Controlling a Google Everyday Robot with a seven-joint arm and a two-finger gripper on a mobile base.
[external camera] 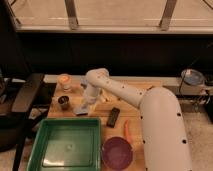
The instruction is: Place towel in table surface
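My claw (pixel 88 103) is down low at the left middle of the tabletop (pixel 101 113), at the end of my forearm, which drops from the elbow above it. The towel (pixel 81 110) is directly under the claw and slightly to its left in the camera view, a small pale lump that appears to be on the wood or very nearly so. The claw and the towel run together in the view, so while the claw is about half open and closing, I cannot tell whether it has hold of the cloth.

What matters for the next move is what lies below the towel. It sits over bare planks, just beyond the far rim of the green tray (pixel 65 122) and to the right of the dark cup (pixel 64 101), clear of both. I judge a straight release and lift would leave it on the tabletop, not in the tray.
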